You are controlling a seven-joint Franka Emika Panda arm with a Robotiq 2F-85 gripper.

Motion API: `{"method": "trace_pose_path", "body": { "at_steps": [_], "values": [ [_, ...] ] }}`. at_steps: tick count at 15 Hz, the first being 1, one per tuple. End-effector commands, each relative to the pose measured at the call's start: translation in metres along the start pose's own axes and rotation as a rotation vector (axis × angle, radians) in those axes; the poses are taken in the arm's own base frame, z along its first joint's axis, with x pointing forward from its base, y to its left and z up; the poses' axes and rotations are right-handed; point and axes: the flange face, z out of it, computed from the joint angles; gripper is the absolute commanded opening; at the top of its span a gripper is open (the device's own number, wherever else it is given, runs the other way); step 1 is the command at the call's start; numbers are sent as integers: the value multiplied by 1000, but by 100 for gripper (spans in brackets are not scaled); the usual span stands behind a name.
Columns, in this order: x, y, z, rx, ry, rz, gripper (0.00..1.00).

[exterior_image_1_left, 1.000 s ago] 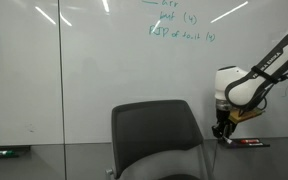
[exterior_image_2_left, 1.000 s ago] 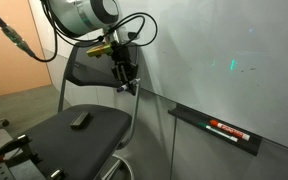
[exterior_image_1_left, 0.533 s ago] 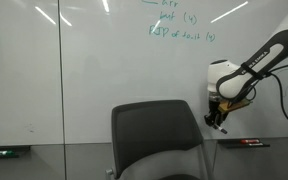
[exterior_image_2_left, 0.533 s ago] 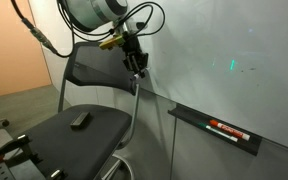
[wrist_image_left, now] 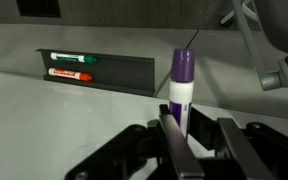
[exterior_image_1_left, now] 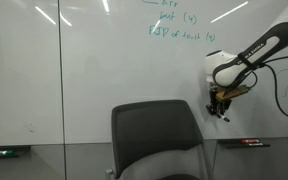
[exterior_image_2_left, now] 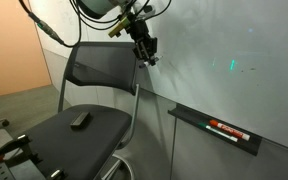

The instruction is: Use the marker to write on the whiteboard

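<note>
The whiteboard (exterior_image_1_left: pixel 94 70) is a large glossy white wall board with a vertical seam and green handwriting near the top; it also shows in an exterior view (exterior_image_2_left: pixel 234 50) and in the wrist view (wrist_image_left: pixel 44 110). My gripper (exterior_image_1_left: pixel 219 112) hangs close in front of the board, to the side of the chair back; it shows in an exterior view (exterior_image_2_left: pixel 147 57) too. In the wrist view my gripper (wrist_image_left: pixel 189 135) is shut on a white marker (wrist_image_left: pixel 180 90) with a purple cap, which points down.
A black office chair (exterior_image_1_left: pixel 154 140) stands in front of the board, with a small dark object (exterior_image_2_left: pixel 80 120) on its seat. A black marker tray (exterior_image_2_left: pixel 219 128) on the board holds red and green markers (wrist_image_left: pixel 68 66). A second tray (exterior_image_1_left: pixel 6 151) sits far along the board.
My gripper has risen with the marker, from below the top of the chair back to about level with it, staying close to the board.
</note>
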Motion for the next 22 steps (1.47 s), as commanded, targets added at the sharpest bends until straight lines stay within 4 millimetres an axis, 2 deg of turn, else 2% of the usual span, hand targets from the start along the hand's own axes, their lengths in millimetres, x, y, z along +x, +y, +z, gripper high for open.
{"method": "trace_pose_path", "body": {
  "at_steps": [1,12,14,19,22],
  "values": [
    [7,11,-12,-15,14,42,16],
    [7,35,2,87,86,35,17],
    [6,39,0,90,102,41,17],
    [3,55,-22,76,150,68,17],
    [-2,70,-14,6,89,88,17]
  ]
}}
